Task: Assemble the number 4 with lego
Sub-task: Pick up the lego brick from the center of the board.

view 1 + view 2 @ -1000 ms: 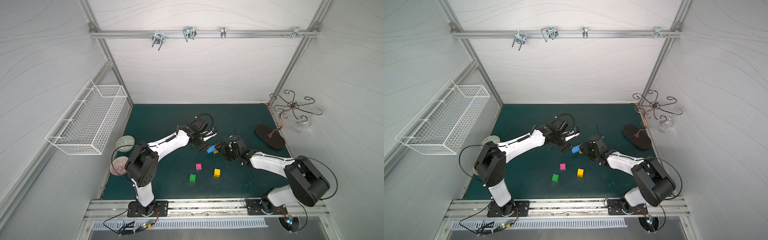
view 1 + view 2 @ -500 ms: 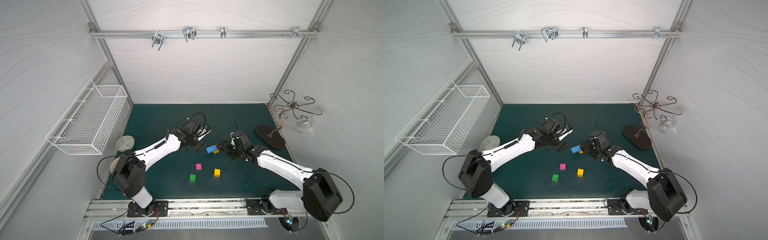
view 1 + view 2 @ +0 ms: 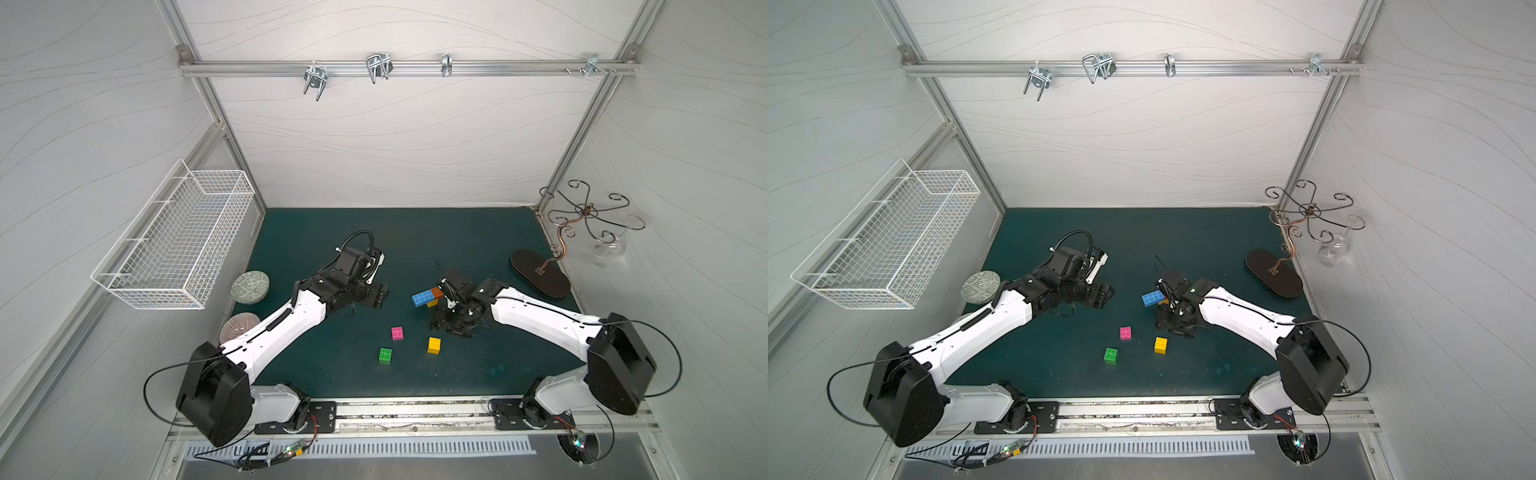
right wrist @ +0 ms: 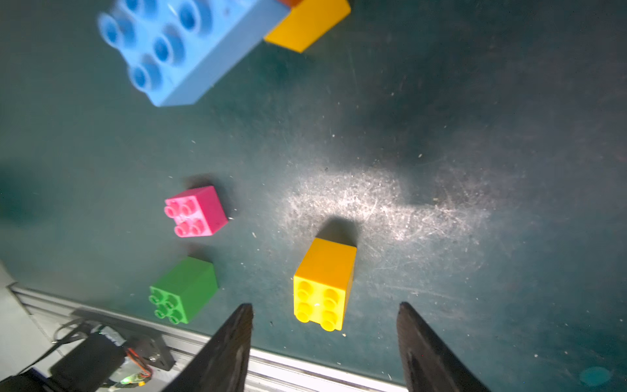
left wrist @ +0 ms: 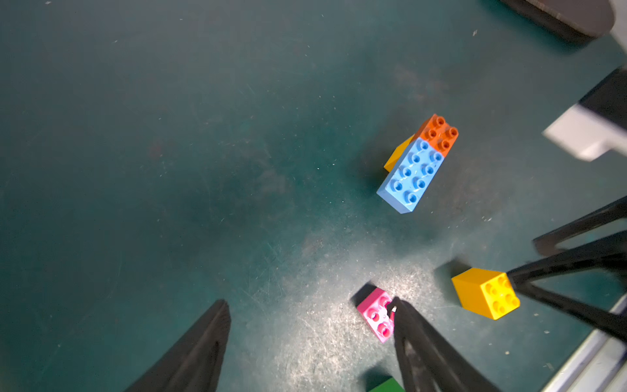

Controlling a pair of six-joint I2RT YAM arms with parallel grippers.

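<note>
Far left, by the wall: two patterned discs (image 3: 250, 286), no part of the job. Then the left gripper (image 3: 380, 296), jaws spread, holding nothing. Right up against the blue brick (image 3: 419, 299) a second ago, now drawn back and apart from it.

Mid-mat, the started stack (image 3: 428, 297), let go by both arms and standing alone: blue brick and orange brick (image 3: 437, 292) side by side on a lower yellow brick (image 3: 432, 304). Reads as one joining step finished, three bricks in, three to go.

Nearer the rail, loose and separate, studs up: green brick (image 3: 385, 356), pink brick (image 3: 397, 333), loose yellow brick (image 3: 434, 345). Right of these, the right gripper (image 3: 452, 328), also spread and empty, swung off the stack and down beside the loose yellow brick. Likely the next pick, though no contact to be seen.

From the left wrist: orange and blue level, studs up, yellow peeking out beneath. In a top view, only the blue brick (image 3: 1152, 298) plain, orange mostly behind the right arm. Also from the left wrist, a left finger (image 5: 417, 339) overlapping the pink brick, yet well apart in both top views, so only a line of sight. From the right wrist: loose yellow brick lined up between the two fingers (image 4: 234, 339), just ahead of the tips, and orange barely a sliver at the frame edge.
</note>
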